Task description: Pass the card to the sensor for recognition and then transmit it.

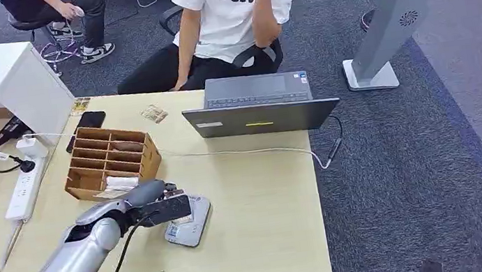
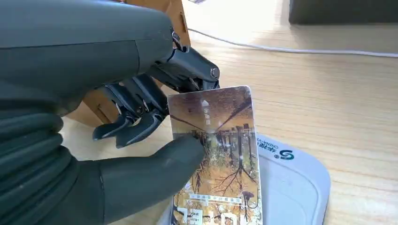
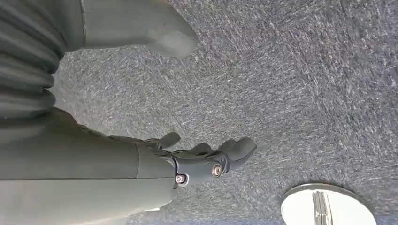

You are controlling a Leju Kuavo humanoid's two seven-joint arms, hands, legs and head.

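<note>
- The left hand [image 2: 141, 154] is pinching the card [image 2: 218, 159] between its thumb and its dark fingers [image 2: 136, 117], holding it just above the white card reader [image 2: 295, 183].
- The card, printed with an autumn tree scene, is hanging over the reader's near part; I cannot tell whether the two are touching.
- From the head view, the reader [image 1: 190, 228] is sitting on the light wooden surface [image 1: 269, 209] just beside a wooden compartment box [image 1: 111, 160], with the left hand [image 1: 163, 204] over it.
- The right hand [image 3: 206, 161] is hanging over grey carpet [image 3: 291, 84], fingers slightly curled and apart, holding nothing.
- A laptop [image 1: 259, 105] is standing open farther back, and a person in a white T-shirt [image 1: 234, 0] is sitting behind it.
</note>
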